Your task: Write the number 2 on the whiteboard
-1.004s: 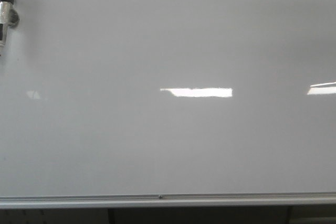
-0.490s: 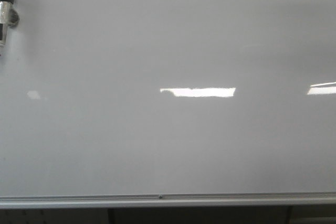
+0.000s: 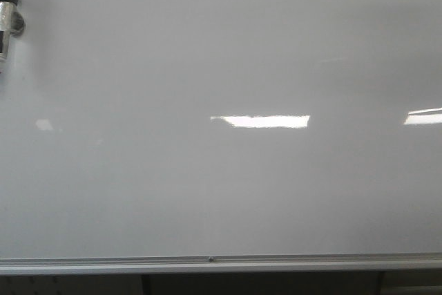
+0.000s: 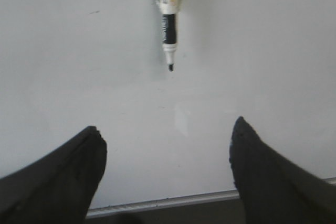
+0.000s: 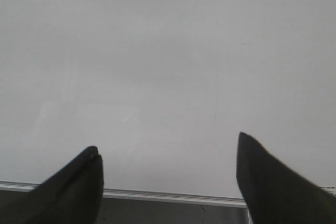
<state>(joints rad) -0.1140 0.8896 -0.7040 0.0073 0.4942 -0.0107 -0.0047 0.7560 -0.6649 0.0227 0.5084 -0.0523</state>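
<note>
Silver aluminium rail along the near edge of the whiteboard (image 3: 221, 191), glossy pale grey and blank, with no number 2 to be seen anywhere on it. Just above that near edge, left pincer (image 4: 165, 137) with black fingers (image 4: 63, 177) spread wide apart, clasping nothing; right pincer (image 5: 168, 148) likewise parted and empty over bare board. Farther off, toward the far left corner, an uncapped marker (image 3: 7, 12) (image 4: 168, 24) lying on the board, tip pointed back at the left pincer, well apart from both.
</note>
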